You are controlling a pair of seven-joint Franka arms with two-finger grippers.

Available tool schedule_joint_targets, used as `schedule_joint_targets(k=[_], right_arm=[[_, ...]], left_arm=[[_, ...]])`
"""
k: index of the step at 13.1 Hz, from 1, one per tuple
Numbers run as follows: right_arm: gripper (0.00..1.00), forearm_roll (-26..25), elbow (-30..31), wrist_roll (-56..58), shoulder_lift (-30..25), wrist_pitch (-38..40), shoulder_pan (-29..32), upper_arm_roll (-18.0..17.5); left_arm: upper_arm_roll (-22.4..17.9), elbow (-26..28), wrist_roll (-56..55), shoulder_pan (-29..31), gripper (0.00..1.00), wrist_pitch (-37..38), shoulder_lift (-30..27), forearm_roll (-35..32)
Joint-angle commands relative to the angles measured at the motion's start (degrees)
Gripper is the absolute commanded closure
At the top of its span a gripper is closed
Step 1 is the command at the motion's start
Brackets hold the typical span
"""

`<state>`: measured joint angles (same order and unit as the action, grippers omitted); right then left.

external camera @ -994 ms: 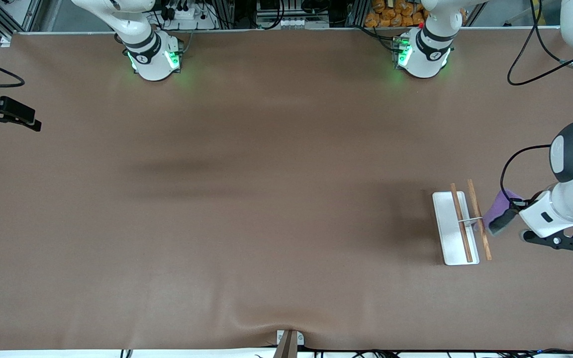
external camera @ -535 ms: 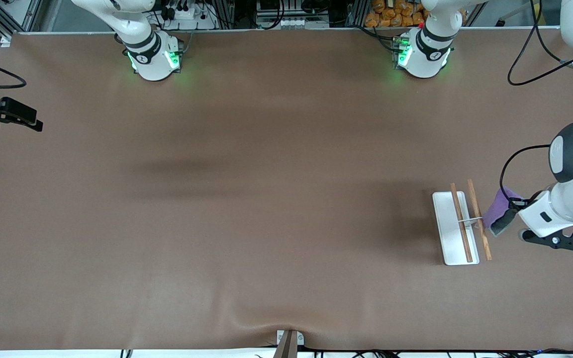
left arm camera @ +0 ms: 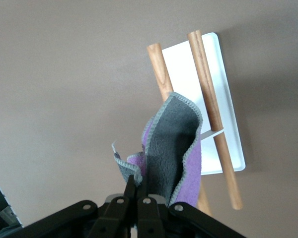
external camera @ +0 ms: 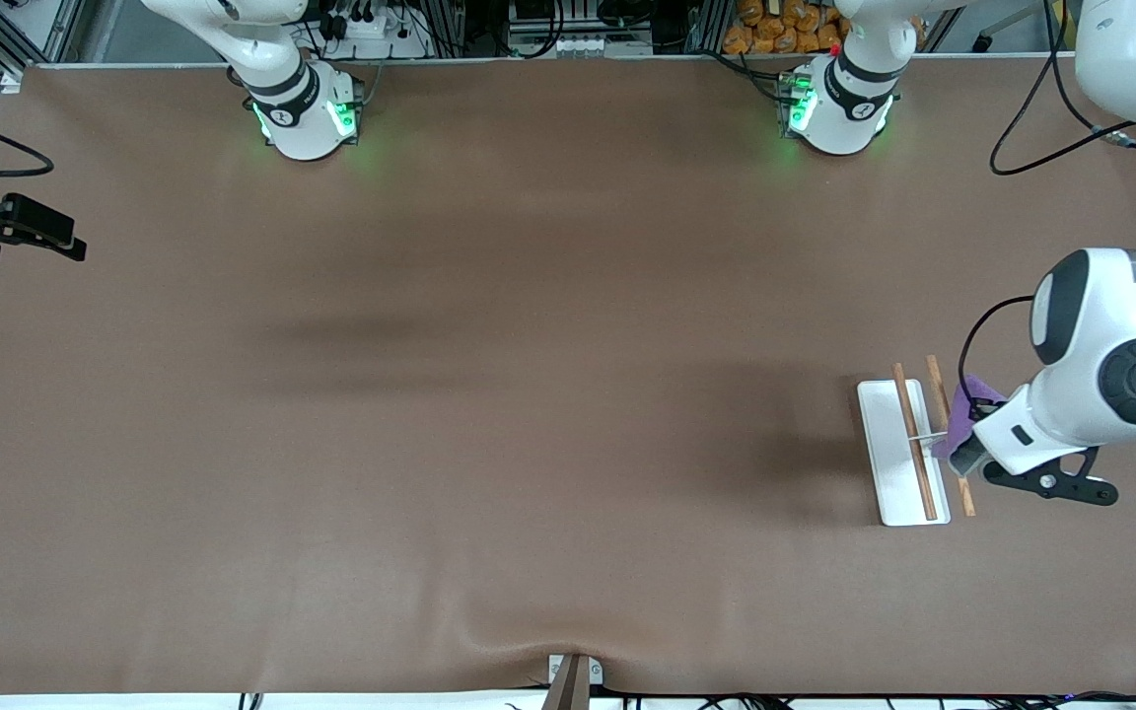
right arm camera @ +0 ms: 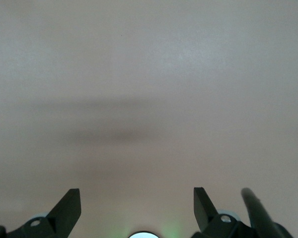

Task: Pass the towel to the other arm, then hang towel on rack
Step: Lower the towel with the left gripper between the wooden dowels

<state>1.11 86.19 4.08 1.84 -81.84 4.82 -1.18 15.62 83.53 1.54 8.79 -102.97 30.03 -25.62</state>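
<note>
- Left gripper [left arm camera: 137, 191] has shifted toward the rack [external camera: 898, 454] since a second ago; the towel [external camera: 958, 426] now overlaps the outer rod.
- Left gripper is clamped on the towel, which hangs from its fingers over the rack at the left arm's end of the bench [external camera: 529, 394].
- Left wrist view shows the grey reverse; front view shows purple and some grey.
- Right gripper [right arm camera: 136, 208] waits, fingers spread, over bare bench.

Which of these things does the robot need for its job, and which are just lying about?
Needed for the job:
- purple towel, pinched in the left pincer
- rack with two wooden rods, beside the towel

Just lying about:
- nothing else lies on the brown table; the right pincer waits open over it
</note>
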Motion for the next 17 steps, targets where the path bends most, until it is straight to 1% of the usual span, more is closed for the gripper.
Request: schedule_joint_targets(k=[1, 5, 12, 16, 17], right_arm=[[0.00, -0.76, 1.44, 1.28, -1.40, -0.51, -0.16, 0.30], [0.00, -0.76, 1.44, -0.21, -1.31, -0.95, -0.34, 0.30], [0.00, -0.67, 2.32, -3.38, -1.40, -1.65, -0.43, 0.30], [0.00, -0.58, 2.40, -3.38, -1.40, -4.90, -0.16, 0.30], [0.00, -0.58, 2.49, -3.46, -1.40, -6.21, -0.08, 0.30]], left_arm=[[0.20, -0.13, -2.41, -1.30, 1.00, -1.27, 1.08, -1.80], [-0.23, -0.30, -6.20, -4.03, 1.00, -1.45, 1.52, -1.80], [-0.15, -0.57, -7.42, -4.92, 1.00, -1.80, 3.01, -2.77], [-0.24, -0.57, -9.71, -5.79, 1.00, -3.47, 4.77, -3.03], [-0.32, -0.57, -9.71, -5.88, 0.93, -3.64, 5.04, -3.03]])
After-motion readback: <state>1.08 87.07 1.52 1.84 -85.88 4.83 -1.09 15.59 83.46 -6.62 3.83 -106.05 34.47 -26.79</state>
